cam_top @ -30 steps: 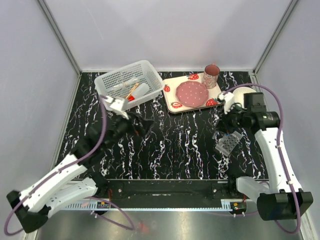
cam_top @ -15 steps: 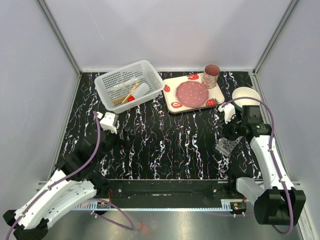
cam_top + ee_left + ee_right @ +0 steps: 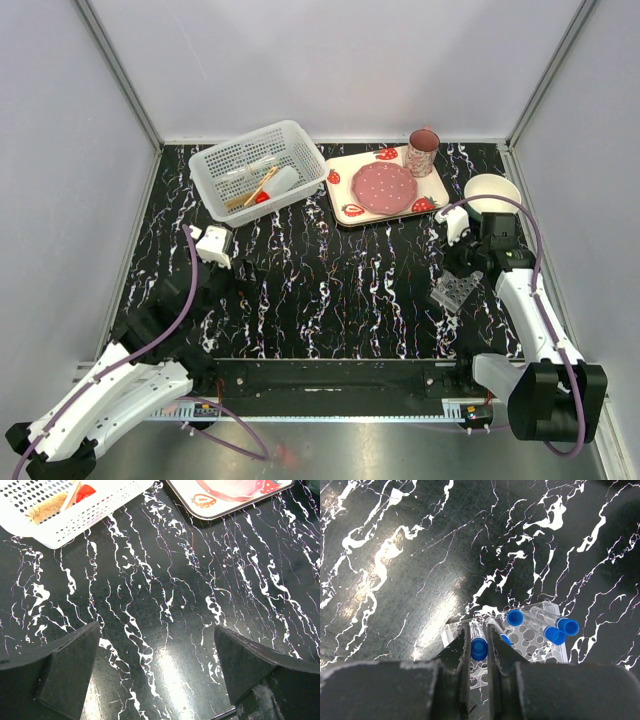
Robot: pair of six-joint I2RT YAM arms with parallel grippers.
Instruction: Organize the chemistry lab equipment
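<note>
The clear grid tube rack lies on the black table at the right and also shows in the right wrist view. Several blue-capped vials stand in it. My right gripper is shut on one blue-capped vial over the rack's left corner; in the top view the gripper sits right above the rack. The white basket at the back left holds the red-capped squeeze bottle, the wooden-handled tool and clear tubes. My left gripper is open and empty above bare table.
The strawberry-print tray with pink plate and mug stands at the back middle. The round white bowl is just behind my right arm. The basket's corner and the tray's edge show ahead of my left gripper.
My left arm has pulled back from the basket toward the near left. My right arm has drawn in and lowered over the rack, uncovering the white bowl.
</note>
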